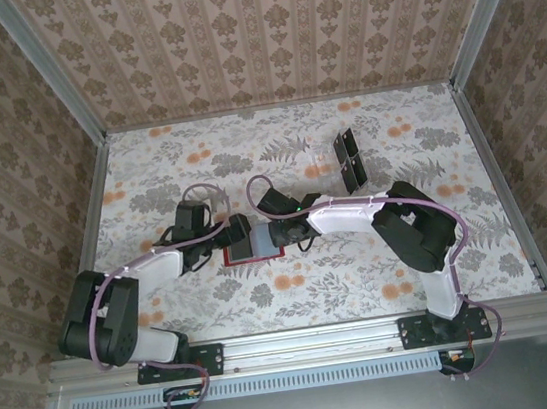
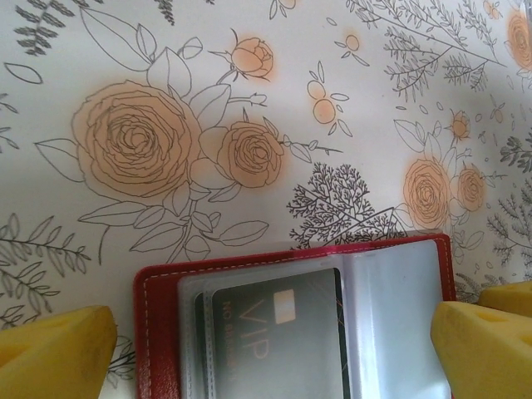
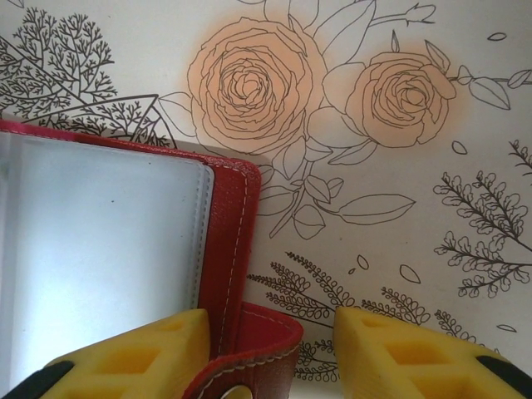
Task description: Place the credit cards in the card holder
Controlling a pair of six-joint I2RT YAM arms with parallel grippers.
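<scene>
Left gripper [image 2: 266, 353] was wide open and held nothing. Its yellow foam pads [image 2: 50, 357] stood off either side of the small red folding wallet [image 2: 156, 332] without touching it.

The wallet lay opened flat on the floral-print table [image 1: 447, 141], mid-table between the two wrists, with its long axis running left-right in the top view. One thin dark grey card with gold VIP lettering [image 2: 274, 332] already sat in a clear pocket on the left arm's half.

Right gripper [image 3: 278, 353] had its jaws partly apart, straddling the wallet's right edge. The red clasp tab [image 3: 253, 353] was between the pads. The inner pad overlapped the wallet's stitched border and pale empty pocket. The outer pad was clear of the tab, over bare table. So it was not clamped on anything, as far as I could tell.

The remaining thin dark grey rectangular cards [image 1: 349, 154] were at the clear plastic rack [image 1: 321, 163]. That was beyond the wallet and off to the right, well apart from both grippers.

Key relation: the spare cards lay on the right arm's side, beyond its wrist, so the right arm was the nearer one for a fetch. The wallet was directly under both hands. The left gripper was already lined up across it, which made it my pick for steadying the wallet.

Risk: any pinch on the tab could fold the flap over the empty pocket.
</scene>
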